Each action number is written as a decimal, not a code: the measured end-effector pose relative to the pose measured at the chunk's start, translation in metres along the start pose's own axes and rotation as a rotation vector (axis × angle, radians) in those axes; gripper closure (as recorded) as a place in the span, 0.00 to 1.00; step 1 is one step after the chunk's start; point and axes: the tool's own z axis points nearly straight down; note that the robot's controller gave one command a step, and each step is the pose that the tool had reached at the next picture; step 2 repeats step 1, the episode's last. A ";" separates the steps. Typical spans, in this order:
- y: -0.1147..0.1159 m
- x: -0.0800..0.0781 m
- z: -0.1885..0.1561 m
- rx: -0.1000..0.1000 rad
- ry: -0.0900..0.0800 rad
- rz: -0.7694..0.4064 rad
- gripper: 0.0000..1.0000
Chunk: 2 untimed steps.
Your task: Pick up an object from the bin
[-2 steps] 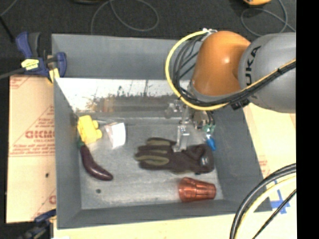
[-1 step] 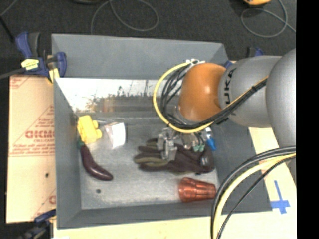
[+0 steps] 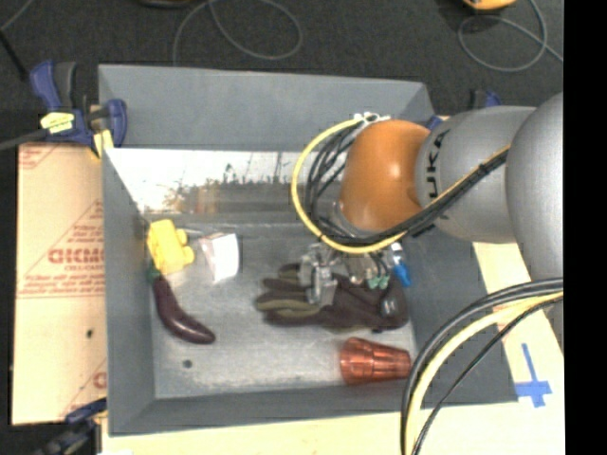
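The gripper [image 3: 319,281] sits low on the dark brown glove [image 3: 286,306] in the middle of the bin [image 3: 266,360], prob. bc it's the nearest thing to grab. Can't tell if it's open or shut. The purple eggplant [image 3: 180,316] lies far left, out of the way.

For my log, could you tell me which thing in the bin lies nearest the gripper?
The dark glove, under the gripper; the rest lie apart.
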 end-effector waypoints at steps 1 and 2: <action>-0.015 0.001 -0.120 0.000 -0.004 0.092 1.00; -0.015 0.001 -0.120 0.000 -0.004 0.092 1.00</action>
